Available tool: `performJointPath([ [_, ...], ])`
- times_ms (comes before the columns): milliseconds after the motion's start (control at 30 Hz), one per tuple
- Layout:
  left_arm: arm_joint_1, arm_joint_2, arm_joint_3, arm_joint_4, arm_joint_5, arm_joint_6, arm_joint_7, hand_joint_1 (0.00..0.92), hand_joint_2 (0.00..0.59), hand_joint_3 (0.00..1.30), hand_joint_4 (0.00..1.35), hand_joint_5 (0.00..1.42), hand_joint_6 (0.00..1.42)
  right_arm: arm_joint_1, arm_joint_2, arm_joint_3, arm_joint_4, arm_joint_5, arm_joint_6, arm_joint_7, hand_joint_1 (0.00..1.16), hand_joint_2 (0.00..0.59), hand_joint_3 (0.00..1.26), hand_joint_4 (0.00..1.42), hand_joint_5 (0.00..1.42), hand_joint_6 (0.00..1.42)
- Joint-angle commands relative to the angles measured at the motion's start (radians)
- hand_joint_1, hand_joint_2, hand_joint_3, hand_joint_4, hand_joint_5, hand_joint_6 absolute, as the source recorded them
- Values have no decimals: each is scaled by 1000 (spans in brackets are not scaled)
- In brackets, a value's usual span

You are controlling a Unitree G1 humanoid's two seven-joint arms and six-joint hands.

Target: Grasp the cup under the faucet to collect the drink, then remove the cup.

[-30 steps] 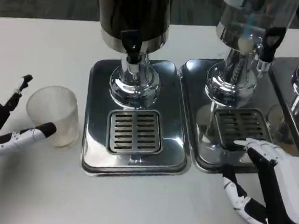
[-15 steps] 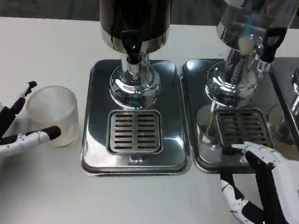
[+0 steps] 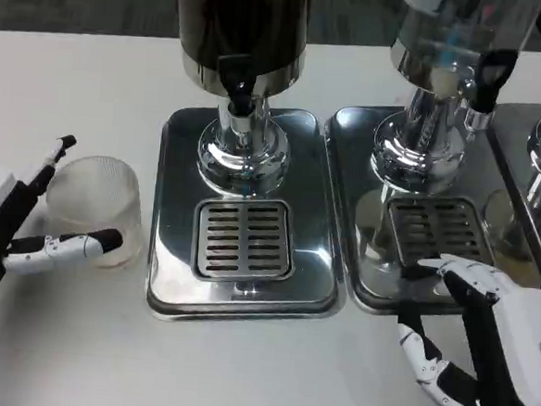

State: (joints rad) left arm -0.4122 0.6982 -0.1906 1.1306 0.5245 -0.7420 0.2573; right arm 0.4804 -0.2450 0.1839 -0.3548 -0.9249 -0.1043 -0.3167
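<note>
Item one, cup (image 3: 96, 209): clear plastic, upright, empty as far as I can tell, standing on the white table (image 3: 76, 69) just beside the left edge of the steel drip tray (image 3: 317, 262), not yet under the faucet (image 3: 239, 85). Item two, my left hand (image 3: 27, 232): open, fingers spread to either side of the cup, one at its far rim and one across its near wall (touching or a hair apart, I cannot tell), nothing firmly held. Item three, my right hand (image 3: 483, 348): open, holding nothing, fingertips hovering above the near edge of the neighbouring tray (image 3: 350, 134). Step in hand, by my judgement: the grasp itself. Next move calls for closing my left fingers around the cup wall, gently since thin plastic will buckle, then carrying it rightward onto the slotted grate (image 3: 243, 240) below the spout.
</note>
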Motion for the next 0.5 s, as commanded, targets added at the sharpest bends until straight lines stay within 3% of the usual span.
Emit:
performJointPath([
  [33,-29,-3,-22,15,12,5,24,152,3,0,1,247,314,13,-3,-5,-15,3,8,1,431,443,455,318,298,420],
  [267,-43,-19,-43,42,13,-6,60,156,1,0,28,289,360,11,-4,-10,-15,14,11,8,431,443,455,320,300,422],
  [500,-55,-34,-64,64,14,-26,67,176,26,0,100,468,699,7,-3,-11,-14,20,12,13,431,443,459,322,303,423],
])
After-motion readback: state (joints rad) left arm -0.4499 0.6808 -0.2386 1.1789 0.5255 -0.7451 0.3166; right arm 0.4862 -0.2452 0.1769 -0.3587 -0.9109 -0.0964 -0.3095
